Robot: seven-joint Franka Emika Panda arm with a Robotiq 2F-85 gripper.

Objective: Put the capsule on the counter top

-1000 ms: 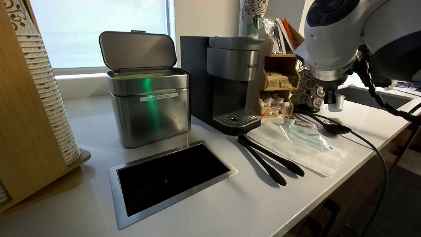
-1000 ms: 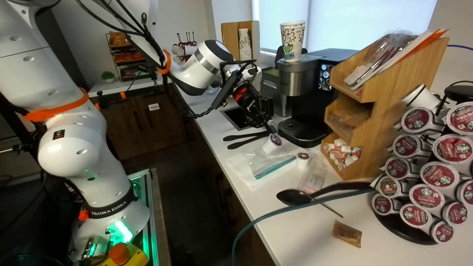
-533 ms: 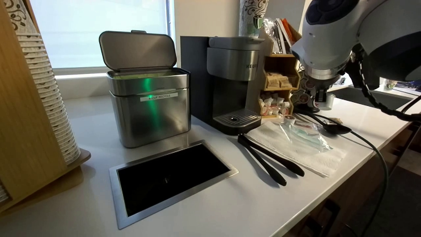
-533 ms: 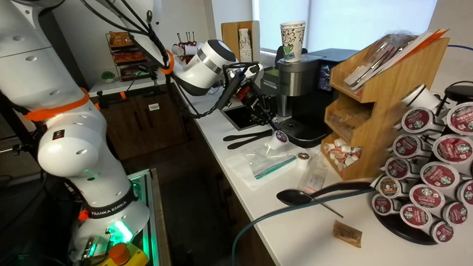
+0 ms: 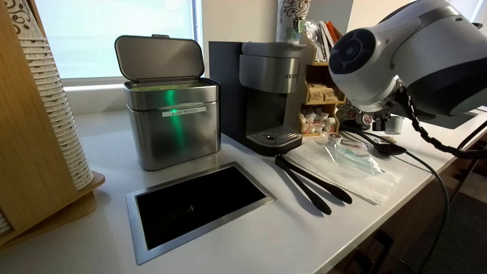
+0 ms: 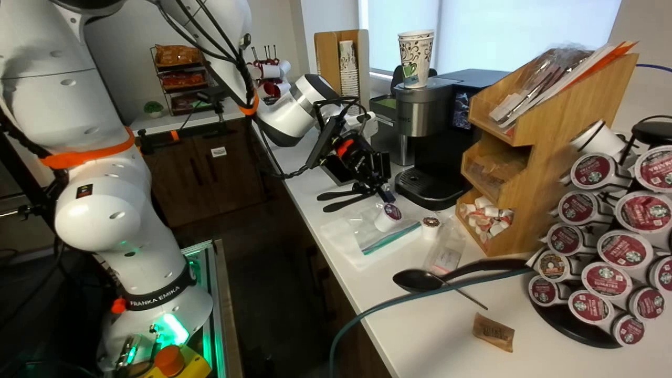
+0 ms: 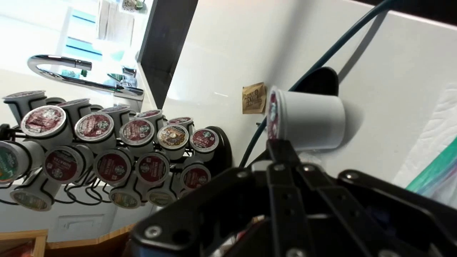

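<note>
A white capsule [image 6: 386, 220] with a maroon lid hangs from my gripper [image 6: 387, 197] by its rim. It is tilted and shows over the plastic bag in an exterior view. In an exterior view the capsule [image 5: 394, 125] hangs beside the fingertips [image 5: 379, 125]. In the wrist view my fingers [image 7: 280, 144] are closed together on the rim of the capsule [image 7: 314, 119], which lies sideways in the picture with a shadow near it. The white counter top [image 5: 243, 243] spreads below and also shows in the wrist view [image 7: 221, 53].
Black tongs [image 5: 304, 182], a plastic bag [image 6: 386, 239] on a paper towel, another capsule [image 6: 430, 228] and a black spoon [image 6: 420, 281] lie on the counter. The coffee maker [image 5: 270, 72], wooden organizer [image 6: 567, 136] and capsule rack [image 6: 604, 278] stand behind. A steel-framed hole [image 5: 201, 209] is nearby.
The held capsule first shifted toward the coffee maker, then moved back toward the counter's front and lower. The arm's wrist has lowered and tilted. The grip has stayed shut.
</note>
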